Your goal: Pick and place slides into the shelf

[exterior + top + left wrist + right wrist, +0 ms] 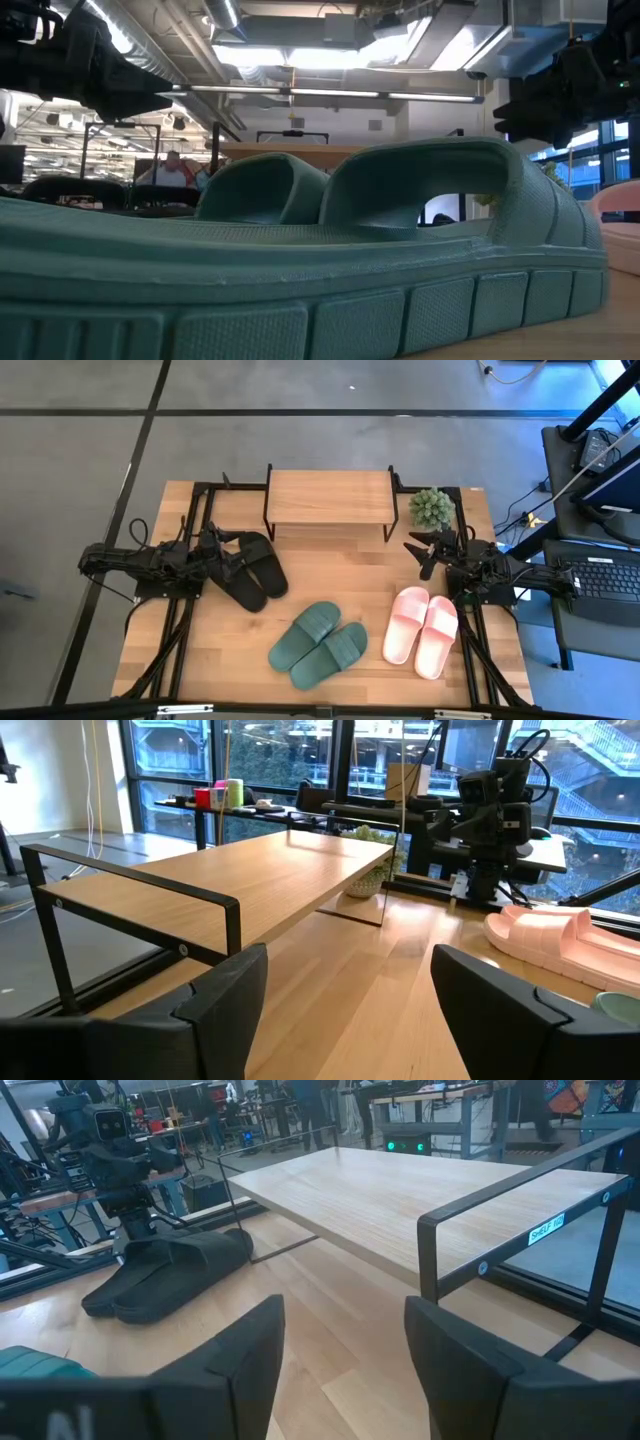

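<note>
The shelf (328,497) stands at the table's far middle on thin black legs, its top board bare. The black slides (250,570) lie side by side on the table at the left, the green slides (320,643) at the near middle, and the pink slides (422,630) at the near right. My left gripper (222,555) is open and empty, level above the black pair's left part, pointing right (350,1010). My right gripper (425,550) is open and empty, above the table just beyond the pink pair, pointing left (345,1360).
A small green potted plant (432,508) stands right of the shelf, close to my right gripper. In the low view a green slide (300,250) fills the foreground. Bare tabletop (340,570) lies between the shelf and the slides. People and desks show beyond the table.
</note>
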You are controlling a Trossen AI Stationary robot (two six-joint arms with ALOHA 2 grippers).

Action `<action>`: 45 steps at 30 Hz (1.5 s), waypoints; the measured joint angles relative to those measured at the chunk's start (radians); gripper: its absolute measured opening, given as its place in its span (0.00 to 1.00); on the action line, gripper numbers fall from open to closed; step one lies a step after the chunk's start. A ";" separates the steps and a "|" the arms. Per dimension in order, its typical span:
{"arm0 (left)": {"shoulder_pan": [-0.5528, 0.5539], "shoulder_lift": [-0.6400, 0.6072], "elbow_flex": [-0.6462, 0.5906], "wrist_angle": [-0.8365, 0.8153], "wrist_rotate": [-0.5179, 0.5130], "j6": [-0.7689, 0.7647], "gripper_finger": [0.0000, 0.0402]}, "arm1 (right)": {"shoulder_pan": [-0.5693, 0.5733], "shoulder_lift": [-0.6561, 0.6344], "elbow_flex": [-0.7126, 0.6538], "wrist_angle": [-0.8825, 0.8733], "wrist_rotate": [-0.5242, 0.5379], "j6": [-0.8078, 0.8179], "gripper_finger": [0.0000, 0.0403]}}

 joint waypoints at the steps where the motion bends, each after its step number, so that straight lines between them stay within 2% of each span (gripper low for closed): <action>1: 0.000 0.000 0.000 0.000 0.000 0.000 0.68 | 0.000 0.000 0.000 0.000 0.000 0.000 0.52; 11: 0.000 0.000 0.000 0.000 0.000 0.000 0.68 | 0.000 0.000 0.000 0.000 0.000 0.005 0.52; 22: 0.000 0.000 0.000 0.000 0.000 0.000 0.68 | 0.000 0.000 0.000 0.001 -0.001 0.291 0.52; 45: 0.000 0.000 0.000 0.000 0.000 0.000 0.68 | 0.000 0.000 0.000 0.039 0.000 0.285 0.52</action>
